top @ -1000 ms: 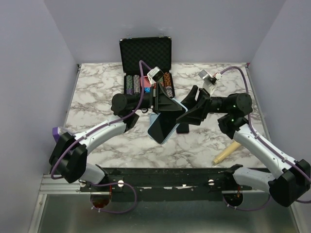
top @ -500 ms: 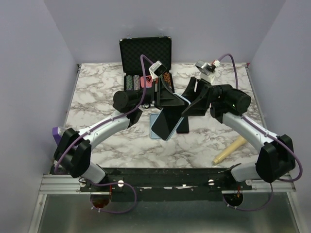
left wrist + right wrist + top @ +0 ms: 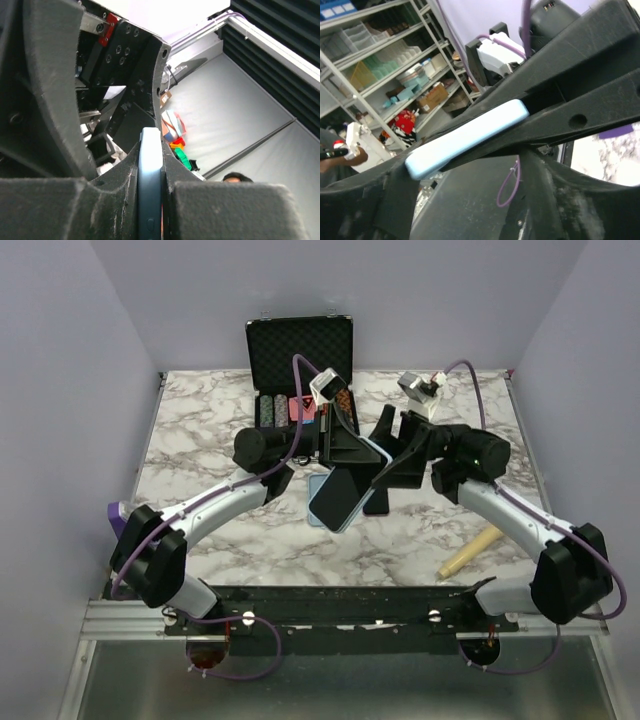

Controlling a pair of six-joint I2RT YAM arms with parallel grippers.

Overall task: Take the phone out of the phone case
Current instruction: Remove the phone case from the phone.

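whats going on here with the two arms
The two arms are working on a phone in a light blue case, held up over the marble table. The left gripper is clamped on the phone's edge. The right gripper sits at the upper corner with its jaws spread, so it does not look like it is gripping. The phone appears not yet out of the case.

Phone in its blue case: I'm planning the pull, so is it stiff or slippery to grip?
Probably stiff: the phone juts out flat with the left gripper pinching only one edge. Its case looks smooth and rounded, so it might slip.
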